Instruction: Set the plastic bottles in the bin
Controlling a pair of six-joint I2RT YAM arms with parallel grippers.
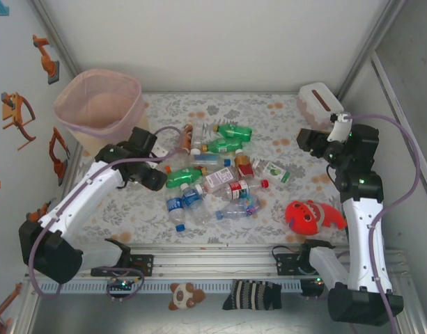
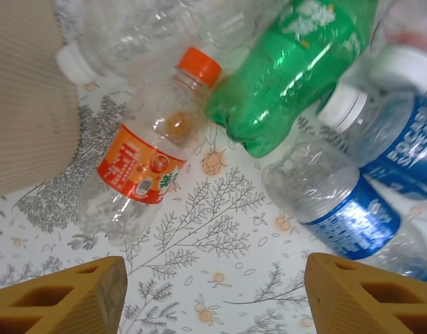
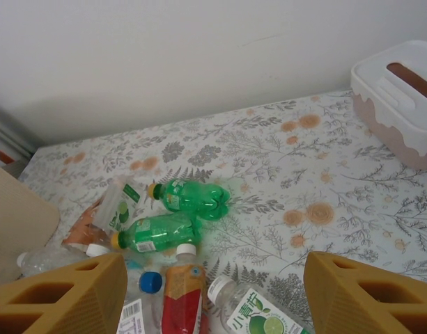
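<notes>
**Both pincers open and empty; bottles heaped mid-table, bin at the far left corner.**

From overhead I see the heap of small plastic bottles, clear, green and brownish, lying on their sides on the flower-patterned table cloth. The tall translucent pale-pink plastic bin stands upright to their left. My left gripper hangs at the left edge of the heap. Its wrist camera shows the 2 yellow fingers spread with nothing between them, above a clear bottle with an orange cap and orange label. That bottle touches a crumpled green bottle, and a blue-labelled clear bottle lies just beside them. My right gripper is off to the right of the heap, near the white-pink slotted tissue box, its jaws also apart and empty. A red round toy lies at the near right.
</notes>
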